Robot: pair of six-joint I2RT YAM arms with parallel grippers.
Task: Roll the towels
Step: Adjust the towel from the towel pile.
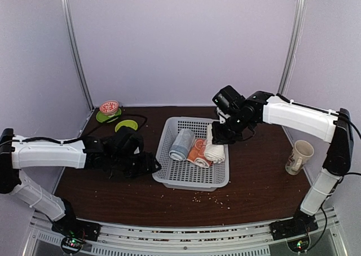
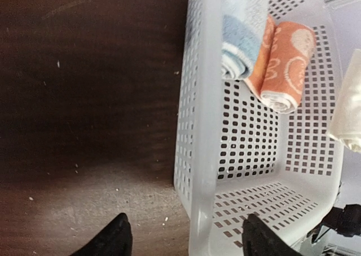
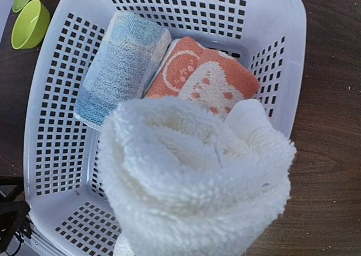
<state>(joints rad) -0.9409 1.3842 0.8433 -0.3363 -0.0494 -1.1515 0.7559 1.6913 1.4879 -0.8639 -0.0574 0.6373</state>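
My right gripper [image 1: 219, 136] is shut on the rolled cream-white towel [image 1: 215, 151], holding it on end over the right side of the white basket [image 1: 192, 182]. In the right wrist view this roll [image 3: 192, 177] fills the foreground and hides the fingers. The salmon-orange towel [image 1: 197, 153] with white prints lies rolled on the basket floor [image 3: 206, 81] [image 2: 285, 64]. My left gripper [image 2: 189, 240] is open at the basket's left near corner [image 1: 151, 167]. One fingertip [image 2: 115, 238] is outside the wall and the other is inside.
A grey-blue rolled towel [image 1: 181, 144] lies in the basket left of the orange one. A green bowl [image 1: 126, 125] and a green lid with a red item [image 1: 109, 110] sit at the back left. A mug stands at the right. Crumbs dot the brown table.
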